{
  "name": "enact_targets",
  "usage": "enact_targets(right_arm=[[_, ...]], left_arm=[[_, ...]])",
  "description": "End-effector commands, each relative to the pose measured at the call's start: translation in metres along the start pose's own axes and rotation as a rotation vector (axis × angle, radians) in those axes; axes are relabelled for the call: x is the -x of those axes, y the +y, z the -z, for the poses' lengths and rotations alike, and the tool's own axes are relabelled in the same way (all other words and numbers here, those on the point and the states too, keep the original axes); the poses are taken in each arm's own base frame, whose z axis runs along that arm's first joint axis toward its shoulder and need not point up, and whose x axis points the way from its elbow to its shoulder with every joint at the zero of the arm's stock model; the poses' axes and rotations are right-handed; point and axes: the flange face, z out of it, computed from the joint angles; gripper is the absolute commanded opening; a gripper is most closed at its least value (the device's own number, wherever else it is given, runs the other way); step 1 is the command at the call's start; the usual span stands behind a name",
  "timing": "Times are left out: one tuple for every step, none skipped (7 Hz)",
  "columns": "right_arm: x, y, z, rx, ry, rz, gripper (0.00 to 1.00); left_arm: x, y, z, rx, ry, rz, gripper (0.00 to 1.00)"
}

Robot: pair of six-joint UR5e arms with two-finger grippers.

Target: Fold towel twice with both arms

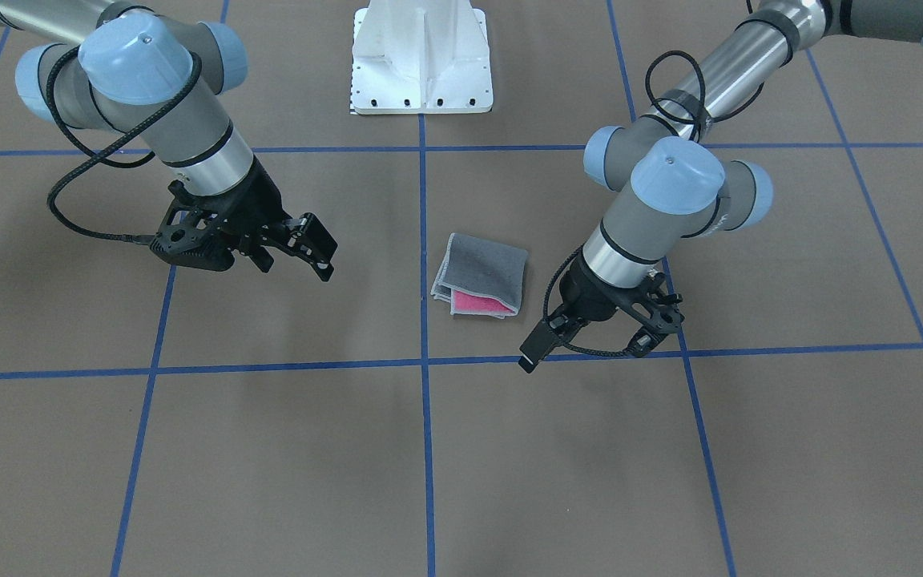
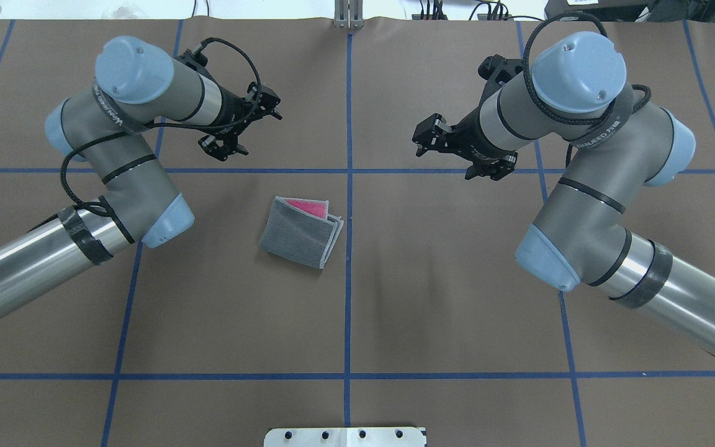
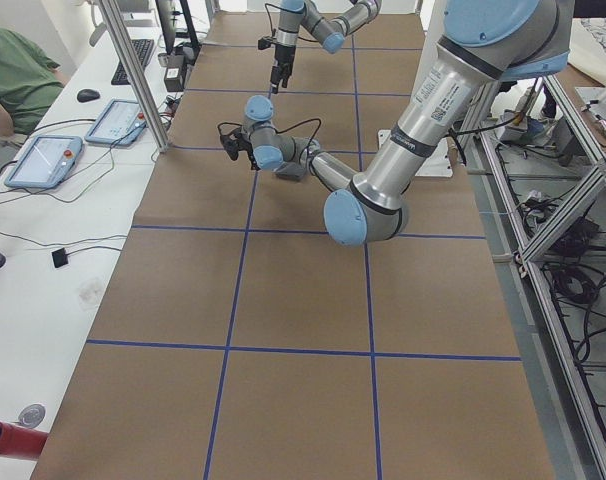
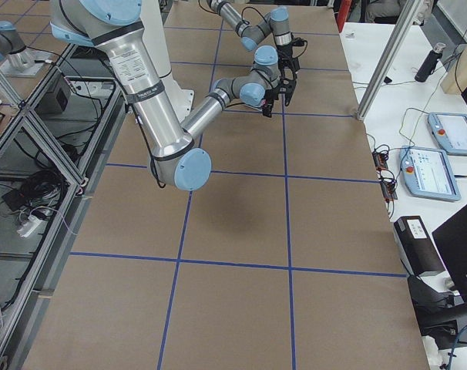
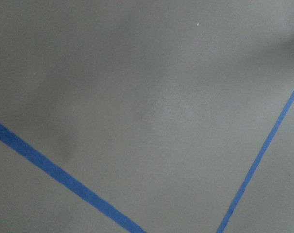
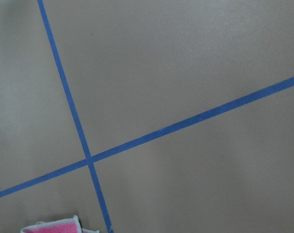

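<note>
The towel [image 1: 481, 272] [image 2: 298, 233] lies folded into a small square on the brown table, dark grey face up. A pink strip shows at its edge away from the robot, and several light-edged layers show along one side. My left gripper [image 1: 590, 351] [image 2: 251, 127] hovers open and empty beyond the towel's left corner, clear of it. On the other side my right gripper [image 1: 293, 256] [image 2: 457, 154] hangs open and empty, farther from the cloth. The right wrist view catches only the towel's pink corner [image 6: 52, 227]. The left wrist view shows bare table.
Blue tape lines [image 2: 348, 186] grid the table. The white pedestal base [image 1: 421, 56] stands at the robot's edge. A side bench with tablets [image 3: 48, 160] and a seated person [image 3: 13, 75] runs along the far edge, behind metal posts [image 3: 133, 70].
</note>
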Motion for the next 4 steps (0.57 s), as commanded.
enact_targets(right_arm=[[-0.048,-0.059,0.000,-0.040,0.112,0.137,0.99],[-0.070,-0.091,0.013,-0.032,0.219,0.217,0.99],[-0.093,-0.118,0.029,0.000,0.318,0.319,0.99],[-0.118,-0.145,0.049,0.033,0.391,0.410,0.99]], left_arm=[[0.035,-0.070,0.028,-0.070,-0.101,-0.158,1.00],[0.054,-0.095,0.052,-0.094,-0.184,-0.268,1.00],[0.067,-0.121,0.082,-0.102,-0.290,-0.397,1.00],[0.074,-0.149,0.114,-0.101,-0.378,-0.492,1.00]])
